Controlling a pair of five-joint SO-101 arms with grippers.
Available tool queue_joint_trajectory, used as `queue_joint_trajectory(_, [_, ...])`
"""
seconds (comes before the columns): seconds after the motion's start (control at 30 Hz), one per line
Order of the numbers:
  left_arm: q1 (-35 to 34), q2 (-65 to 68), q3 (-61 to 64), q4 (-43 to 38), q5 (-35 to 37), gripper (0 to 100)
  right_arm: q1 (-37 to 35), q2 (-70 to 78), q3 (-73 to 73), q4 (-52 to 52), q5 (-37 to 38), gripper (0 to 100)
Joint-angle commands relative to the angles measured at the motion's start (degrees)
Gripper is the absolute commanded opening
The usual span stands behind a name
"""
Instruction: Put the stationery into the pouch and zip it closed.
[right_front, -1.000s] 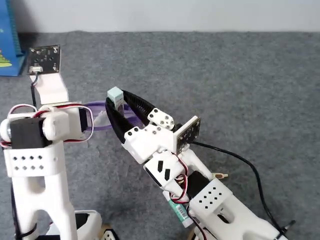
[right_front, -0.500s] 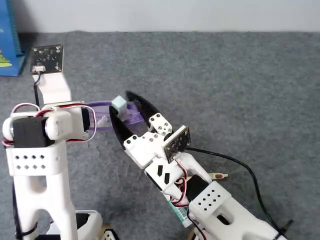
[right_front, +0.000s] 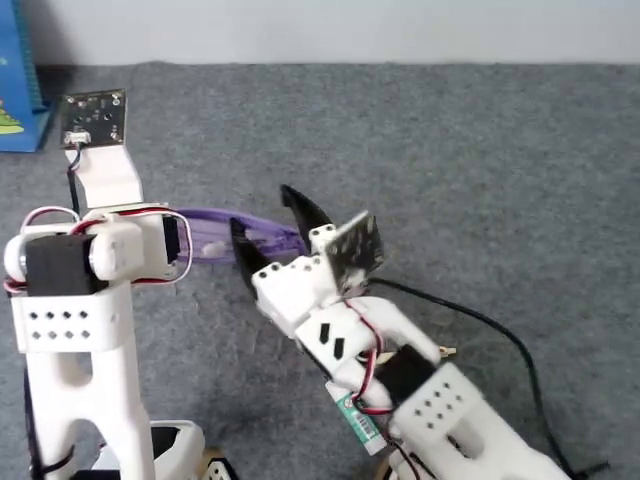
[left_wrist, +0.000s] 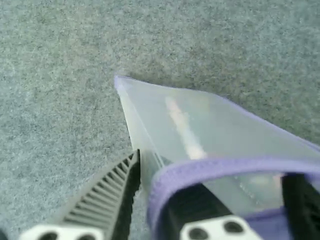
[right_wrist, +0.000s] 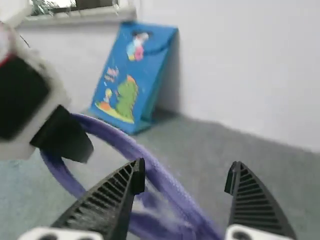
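The place looks like a small robot test corner in an ordinary room, perhaps at home or in a small lab; the pictures do not decide it. The counter (right_front: 480, 150) is covered with a grey felt-like cloth and ends at a plain white wall (right_front: 350, 30). Two white plastic arms (right_front: 70, 330) stand on it, with bare circuit boards (right_front: 95, 118) and loose wires (right_front: 490, 325), as hobby or research machines have. A blue bag (right_wrist: 135, 75) with cartoon pictures leans against the wall, and near it there is a window sill (right_wrist: 85, 14). The pouch (left_wrist: 200, 125), clear plastic with a purple edge, is a common school thing.
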Motion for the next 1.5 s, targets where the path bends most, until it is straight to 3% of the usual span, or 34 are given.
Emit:
queue_joint_trajectory(0.0, [-2.81,-0.26,-1.63,-0.18,0.35,1,1.98,-4.88,-12.48,25.89,-3.08,26.2])
queue_joint_trajectory(0.17, [-5.19,-0.26,-1.54,0.09,-1.14,1,4.70,-6.29,-17.41,44.00,-2.90,26.2])
queue_joint_trajectory(0.5, [-5.19,-0.35,1.45,-0.97,-1.14,1,6.99,-5.32,-17.23,64.13,1.93,26.2])
queue_joint_trajectory(0.7, [-5.19,-0.35,1.45,-0.97,-1.14,1,7.08,2.68,-17.23,74.07,5.63,26.2])
queue_joint_trajectory(1.17, [-5.19,-0.35,1.45,-0.97,-1.23,1,6.20,27.03,-17.23,67.91,13.98,26.2])
queue_joint_trajectory(1.47, [-5.19,-0.35,1.45,-0.97,-1.23,1,-3.82,29.58,-15.65,62.20,13.45,26.2])
